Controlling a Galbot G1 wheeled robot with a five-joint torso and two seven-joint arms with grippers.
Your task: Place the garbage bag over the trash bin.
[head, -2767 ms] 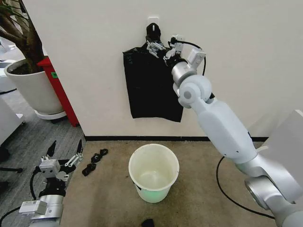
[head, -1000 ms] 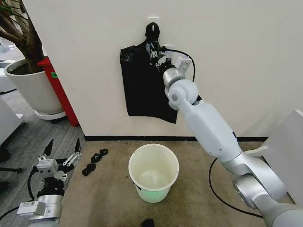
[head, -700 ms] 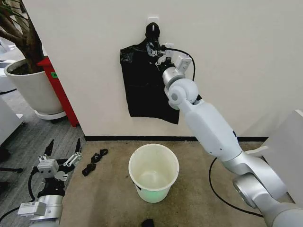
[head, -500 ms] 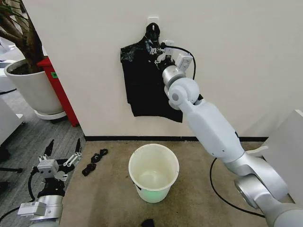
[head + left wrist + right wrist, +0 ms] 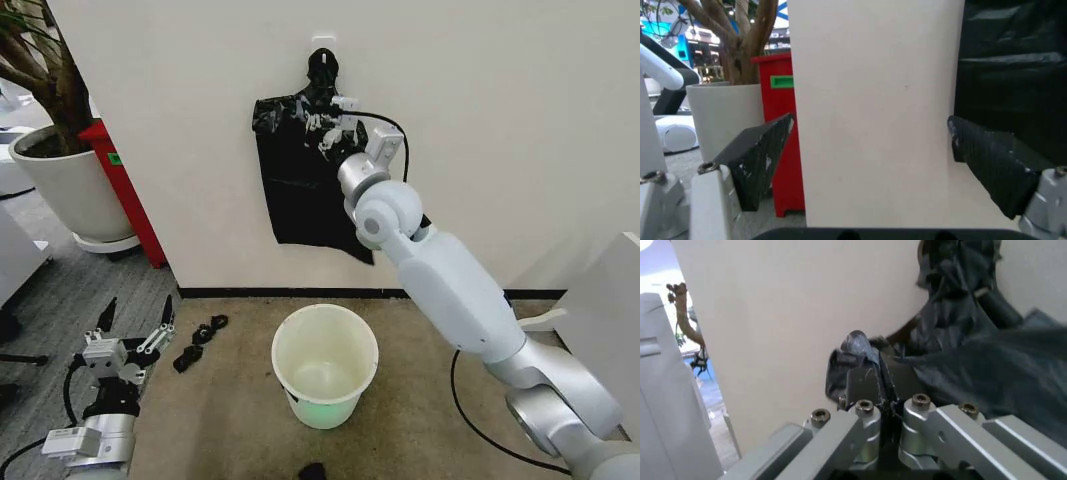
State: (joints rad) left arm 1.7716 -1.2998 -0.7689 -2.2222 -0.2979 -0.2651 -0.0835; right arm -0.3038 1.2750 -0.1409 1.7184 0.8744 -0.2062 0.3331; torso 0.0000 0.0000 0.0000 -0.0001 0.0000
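Note:
The garbage bag (image 5: pixel 300 190) hangs as a black sheet on the wall, gathered at a hook (image 5: pixel 323 62) on top. My right gripper (image 5: pixel 322 125) reaches up to its upper part and is shut on a crinkled fold of the black plastic. The right wrist view shows the gripper (image 5: pixel 877 375) closed with glossy film (image 5: pixel 973 360) bunched around its tips. The trash bin (image 5: pixel 283 340), a cream-white round bucket, stands upright on the floor below the bag. My left gripper (image 5: pixel 137 305) is open low at the left, pointing at the wall; in the left wrist view, the gripper (image 5: pixel 868 125) holds nothing.
A white plant pot (image 5: pixel 70 185) with a tree and a red stand (image 5: pixel 125 185) sit left of the wall panel. Small black clips (image 5: pixel 200 340) lie on the carpet left of the bin. A black cable (image 5: pixel 480 410) trails on the floor at right, near a pale cabinet (image 5: pixel 610 320).
My right gripper, earlier to the right of the bag's top, has moved left and slightly down onto it. The bag has swayed and creased. The left arm has barely moved.

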